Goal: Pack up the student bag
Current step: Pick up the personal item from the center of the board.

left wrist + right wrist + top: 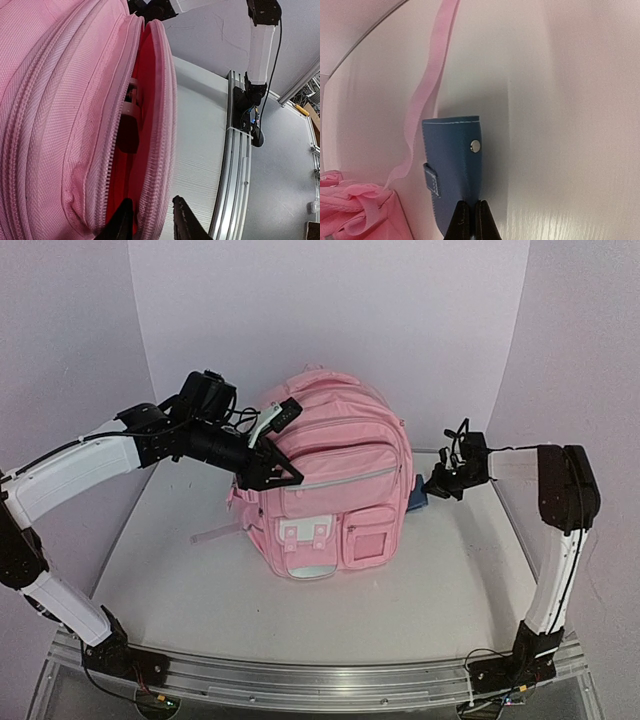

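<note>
The pink student bag (330, 490) stands upright mid-table with its front pockets facing me. Its main compartment gapes open in the left wrist view (60, 100), showing red lining and a white and dark object (131, 107) inside. My left gripper (272, 468) is at the bag's upper left; its jaws (151, 212) straddle the front zipper edge, one finger inside and one outside, but don't pinch it. My right gripper (437, 483) is at the bag's right side, shut on the lower edge of a blue snap-button wallet (452, 160), which also shows in the top view (415, 497).
A loose pink strap (427, 100) trails over the white table beside the wallet. Another strap (215, 533) lies left of the bag. Pale walls close in the back and sides. An aluminium rail (300, 680) runs along the near edge.
</note>
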Action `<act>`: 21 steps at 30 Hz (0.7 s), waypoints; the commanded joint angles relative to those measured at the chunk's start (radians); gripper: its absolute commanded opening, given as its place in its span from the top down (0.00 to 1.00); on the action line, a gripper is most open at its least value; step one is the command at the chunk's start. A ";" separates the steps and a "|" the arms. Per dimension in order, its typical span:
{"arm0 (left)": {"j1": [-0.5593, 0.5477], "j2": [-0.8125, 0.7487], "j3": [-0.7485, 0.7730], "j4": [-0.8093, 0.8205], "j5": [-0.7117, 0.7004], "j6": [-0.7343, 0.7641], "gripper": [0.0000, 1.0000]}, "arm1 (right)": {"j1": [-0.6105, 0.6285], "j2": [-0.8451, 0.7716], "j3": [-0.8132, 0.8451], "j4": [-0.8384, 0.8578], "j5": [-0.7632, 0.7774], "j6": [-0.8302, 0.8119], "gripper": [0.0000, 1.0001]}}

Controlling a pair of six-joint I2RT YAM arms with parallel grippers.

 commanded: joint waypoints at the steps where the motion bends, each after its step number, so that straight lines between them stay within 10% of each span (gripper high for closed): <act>1: 0.004 -0.006 0.054 0.041 0.061 -0.024 0.69 | -0.001 -0.219 -0.041 0.013 0.035 0.022 1.00; 12: -0.009 0.034 0.109 0.053 0.115 -0.028 0.61 | 0.002 -0.679 -0.093 0.001 0.040 0.005 1.00; 21: -0.047 0.032 0.093 0.025 0.105 -0.010 0.89 | 0.163 -0.825 0.004 0.008 -0.060 -0.106 1.00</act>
